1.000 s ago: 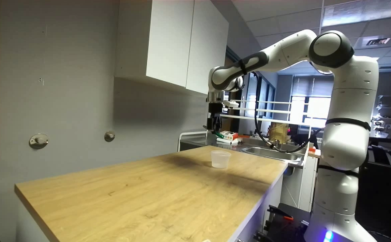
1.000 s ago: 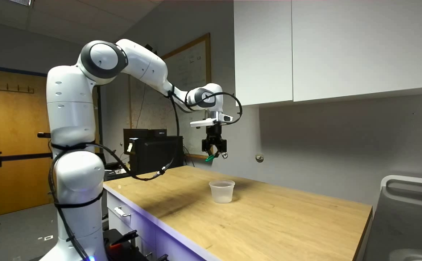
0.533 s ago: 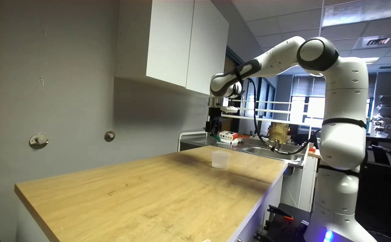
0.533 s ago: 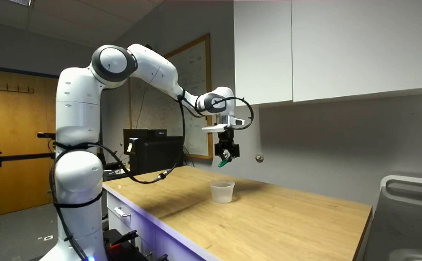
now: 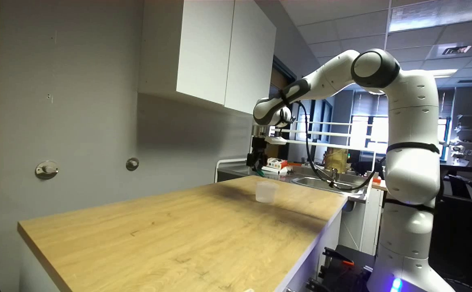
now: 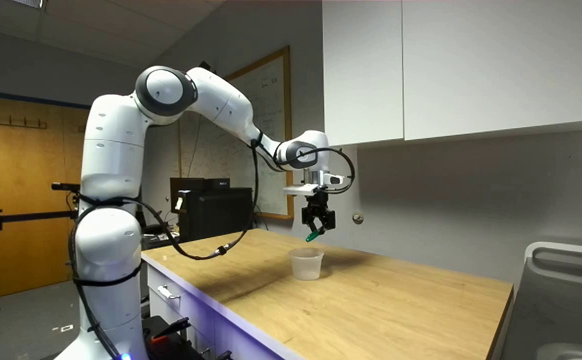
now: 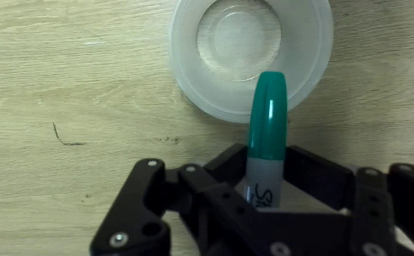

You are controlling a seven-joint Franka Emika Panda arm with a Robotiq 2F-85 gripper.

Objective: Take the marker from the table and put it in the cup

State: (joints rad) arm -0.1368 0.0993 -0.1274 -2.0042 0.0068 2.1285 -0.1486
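Closer now: the gripper (image 6: 317, 230) has just been lowered and carried to the right in an exterior view, the cup (image 6: 306, 265) left undisturbed on the table (image 6: 396, 305). The marker (image 7: 266, 138) is pinched between the jaws, tilted, its green cap (image 7: 269, 110) held higher than the cup and seen across its near edge in the wrist view. Not dropped in yet! The pick-up looks done; slightly farther travel, then release, seems called for.

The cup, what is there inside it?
Inside the cup, the wrist view shows only bare bottom and wall. The marker hides a strip of wall; the picture's top edge cuts off more.
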